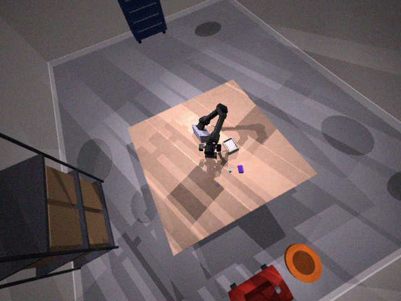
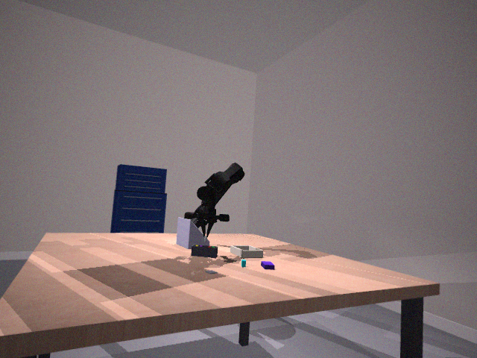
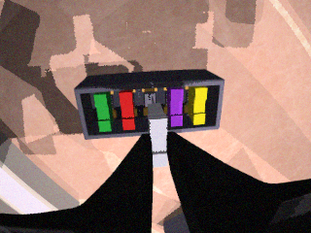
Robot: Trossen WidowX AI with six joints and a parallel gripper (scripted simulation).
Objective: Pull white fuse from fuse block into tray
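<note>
Overhead, the desk (image 1: 181, 207) is a square of pale wood crossed by darker patchy shadow bands, standing on a grey floor bounded by a light kerb. Far to the left of the end effector (image 1: 211, 154) in that top view a dark metal rack (image 1: 48, 207) holds brown cartons; beyond the arm stands a blue drawer cabinet (image 1: 144, 15), and on the near right lie an orange disc (image 1: 302, 263) and a red object (image 1: 260, 286). From the exterior view the room has plain grey walls meeting in a corner, and the desk rests on dark legs.

Just left of the end effector (image 2: 206, 231) in the exterior view a pale lilac wedge-shaped block (image 2: 188, 233) stands on the desk. Directly beneath the fingertips sits the dark fuse block (image 2: 204, 250). To the right of it lies the shallow grey tray (image 2: 247, 250), then a small teal cube (image 2: 243, 262) and a purple slab (image 2: 267, 265), both well apart from the end effector.

In the wrist view the fuse block (image 3: 150, 103) holds, left to right, a green fuse (image 3: 103, 113), a red fuse (image 3: 126, 111), an open dark middle slot, a purple fuse (image 3: 177, 109) and a yellow fuse (image 3: 200, 107). The white fuse (image 3: 158, 140) is a slim pale grey-white bar, upright, pinched between the two black fingers of the end effector (image 3: 159, 155), which press on its sides. Its far end overlaps the middle slot; whether it has fully cleared the block I cannot tell.
</note>
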